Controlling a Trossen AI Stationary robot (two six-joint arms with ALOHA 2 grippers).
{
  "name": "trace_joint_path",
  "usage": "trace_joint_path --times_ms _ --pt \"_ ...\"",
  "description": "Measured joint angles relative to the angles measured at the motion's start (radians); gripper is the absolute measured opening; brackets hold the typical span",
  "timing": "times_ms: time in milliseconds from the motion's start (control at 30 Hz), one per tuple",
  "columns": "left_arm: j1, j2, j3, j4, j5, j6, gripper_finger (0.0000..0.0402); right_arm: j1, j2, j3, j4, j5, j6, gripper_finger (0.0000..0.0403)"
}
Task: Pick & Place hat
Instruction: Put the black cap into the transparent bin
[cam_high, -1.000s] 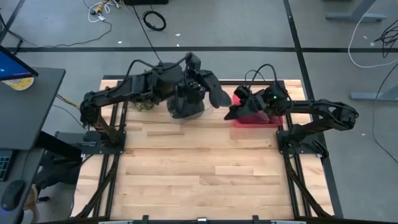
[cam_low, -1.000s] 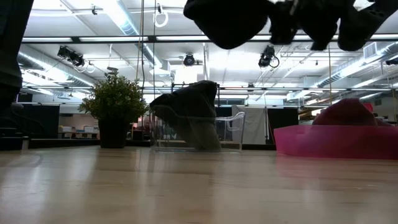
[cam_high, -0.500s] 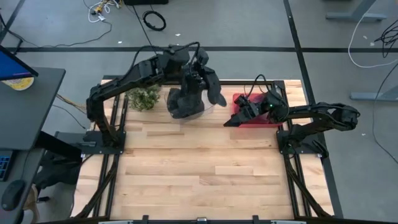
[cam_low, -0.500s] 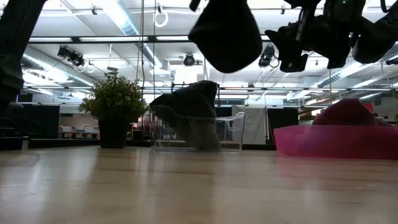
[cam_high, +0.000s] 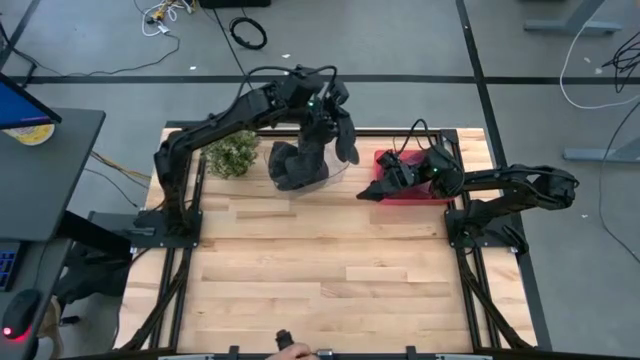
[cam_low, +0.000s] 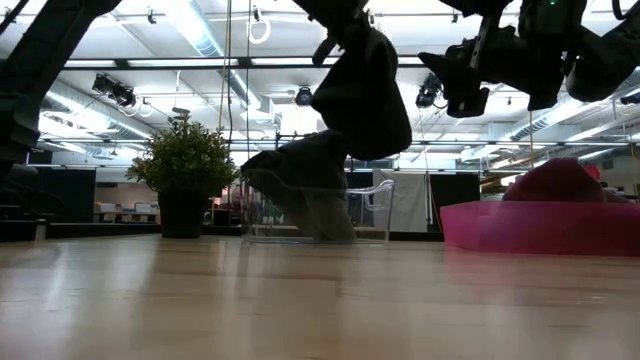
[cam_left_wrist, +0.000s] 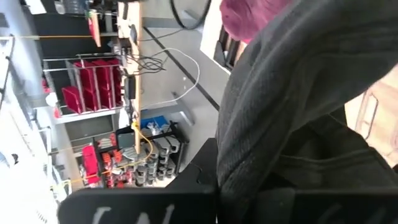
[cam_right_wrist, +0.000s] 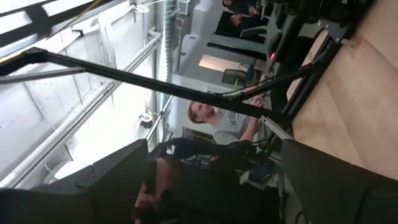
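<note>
A dark grey hat hangs from my left gripper, which is shut on it above the far middle of the table. In the low view the hat hangs over a clear bin that holds more dark hats. The hat's cloth fills the right part of the left wrist view, and the fingers show along the bottom. My right gripper hovers open beside a pink bin; its fingers stand wide apart. A maroon hat lies in the pink bin. My left gripper holds the dark grey hat by its upper end from above. The hat hangs lifted clear below the fingers, slack and drawn long. The cloth itself hides the place of contact in the left wrist view.
A small potted plant stands on the table left of the clear bin. The near half of the wooden table is bare. A person shows in the room behind, in the right wrist view.
My left gripper has carried the hat toward the table's far edge, and the hat now hangs lower and longer, just above the clear bin. My right gripper has dropped a little and then kept still.
</note>
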Motion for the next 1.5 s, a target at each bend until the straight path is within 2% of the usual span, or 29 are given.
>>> trace_joint_path --times_ms 200,333,533,733,1000,1300,1500 --pt "0.020 0.031 0.000 -0.049 0.064 -0.036 0.0005 0.000 0.000 0.000 -0.008 0.028 -0.001 0.0371" --pt "0.025 0.036 0.000 -0.132 0.057 -0.057 0.0005 0.000 0.000 0.000 -0.016 0.030 -0.004 0.0371" --pt "0.049 0.036 0.000 -0.282 -0.035 -0.054 0.0005 0.000 0.000 0.000 -0.017 0.036 -0.026 0.0371" --pt "0.063 0.036 -0.021 -0.330 -0.172 0.004 0.0005 0.000 0.000 0.001 -0.018 0.047 -0.033 0.0371" --pt "0.047 0.033 -0.021 -0.399 -0.211 -0.005 0.0005 0.000 0.000 0.001 -0.017 0.047 -0.034 0.0371" --pt "0.003 0.019 -0.020 -0.488 -0.209 -0.030 0.0005 0.000 0.000 0.001 -0.014 0.046 -0.052 0.0371" --pt "-0.004 0.024 -0.036 -0.442 -0.135 -0.034 0.0005 0.000 0.000 0.001 -0.012 0.045 -0.052 0.0371"
